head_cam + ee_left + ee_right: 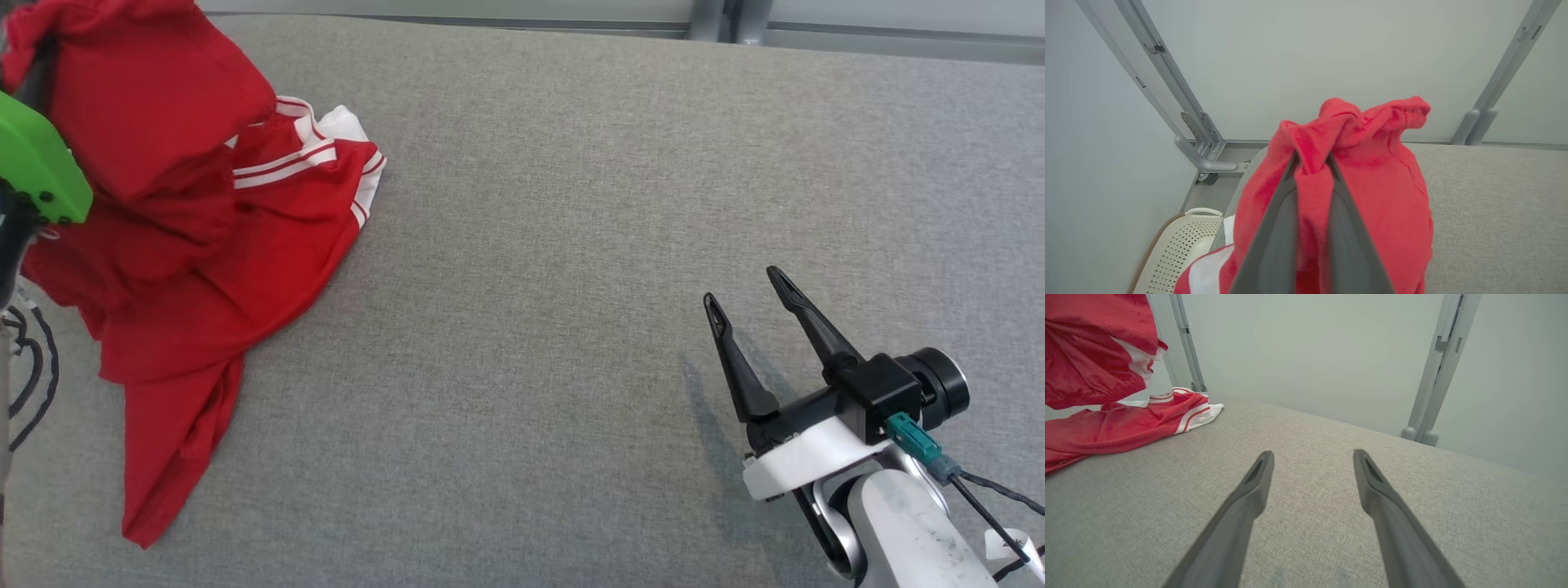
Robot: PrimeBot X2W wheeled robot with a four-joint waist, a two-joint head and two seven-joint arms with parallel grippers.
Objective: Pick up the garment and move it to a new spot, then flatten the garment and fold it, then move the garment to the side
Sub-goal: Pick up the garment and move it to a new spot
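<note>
Left hand [1312,158] was pressed together on a bunched fold of the red garment with white-striped trim [204,269], pinching the cloth between its two dark fingers (only a small ridge of it, near the tips). The garment sat at the far left of the grey woven-fabric bench [571,204]. Its upper part was hoisted in the pinch and the rest draped onto the bench, one long end trailing toward the near edge.

The biggest risk, as I judged it, was the fold sliding out of so shallow a pinch, since the trailing cloth would drag on the rough weave during a carry. Next, the heap lay close to the bench's left edge, so a dropped garment could slip off it. A lesser worry was that cloth carried from one point would land twisted and be harder to flatten. The right hand [742,285] was spread and idle, low over the bench and well apart from the garment, so it offered no second hold.

A pale plain wall [1310,49] stood behind the bench, with slanting grey metal frame posts [1167,81] at both far corners. A white perforated plastic basket [1180,241] sat below the left edge.
</note>
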